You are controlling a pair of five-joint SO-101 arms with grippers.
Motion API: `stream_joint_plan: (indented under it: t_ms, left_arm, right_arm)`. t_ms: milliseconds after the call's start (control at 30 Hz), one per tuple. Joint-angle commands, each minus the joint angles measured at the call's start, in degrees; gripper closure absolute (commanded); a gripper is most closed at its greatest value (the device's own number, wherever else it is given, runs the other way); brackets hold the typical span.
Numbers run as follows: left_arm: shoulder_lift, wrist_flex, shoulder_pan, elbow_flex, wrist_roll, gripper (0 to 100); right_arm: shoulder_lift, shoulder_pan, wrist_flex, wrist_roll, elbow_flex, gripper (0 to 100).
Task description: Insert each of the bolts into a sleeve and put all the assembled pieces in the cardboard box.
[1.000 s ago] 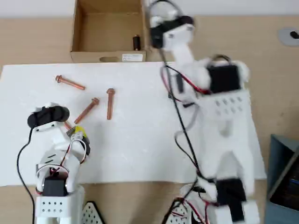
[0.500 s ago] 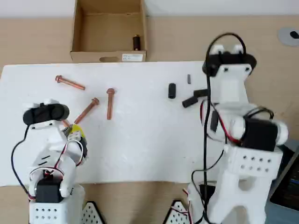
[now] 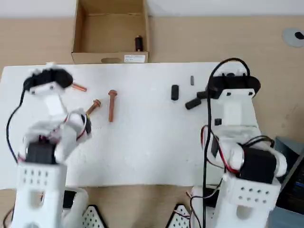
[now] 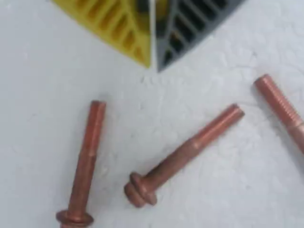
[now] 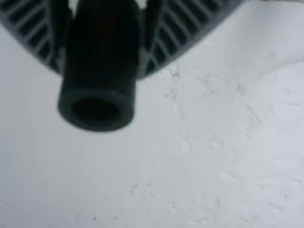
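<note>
High view: the cardboard box (image 3: 95,58) sits on the desk (image 3: 199,38) past the white sheet (image 3: 142,152), with one dark piece (image 3: 138,43) inside. Three loose sleeves (image 3: 175,92) lie by the right arm (image 3: 232,118).

Left wrist view: the left claw (image 4: 153,59) is pinched closed on nothing, and three bolts (image 4: 183,156) lie just beyond it.

Right wrist view: the right claw (image 5: 102,52) is clamped around a black sleeve (image 5: 97,95).

A white mat (image 3: 142,152) lies on the wooden table (image 3: 199,38), with a grey-blue bin (image 3: 290,161) near its corner
</note>
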Motion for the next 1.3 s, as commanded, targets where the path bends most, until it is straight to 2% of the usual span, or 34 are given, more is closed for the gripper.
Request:
stream_joint_plan:
  t_ms: [0, 100, 200, 367, 600, 833, 1267]
  left_arm:
    - [11.74, -0.09, 0.79, -9.67, -0.79, 98]
    - [20.88, 0.09, 0.7, -14.24, -4.4, 91]
    - [29.58, 0.7, 0.79, -18.46, -4.84, 86]
    - [44.53, 4.04, 0.88, -29.27, -5.1, 85]
    - [61.76, 10.99, 3.08, -46.59, -9.49, 85]
    - [72.04, 13.1, 4.57, -58.2, -9.76, 85]
    - [83.82, 12.66, 4.57, -67.43, -9.76, 85]
  right_arm:
    - [-1.8, 2.51, -1.23, -0.35, 0.13, 98.7]
    - [-1.8, 4.88, -1.23, -0.35, 0.13, 98.7]
    - [-1.8, 6.64, -1.23, -0.35, 0.13, 98.7]
    - [-1.89, 7.34, -1.23, -0.35, 0.13, 98.7]
    - [-1.8, 7.34, -1.23, -0.35, 0.22, 98.7]
    - [-1.8, 7.34, -1.23, -0.35, 0.22, 98.7]
    - [-1.71, 7.34, -1.23, -0.35, 0.22, 98.7]
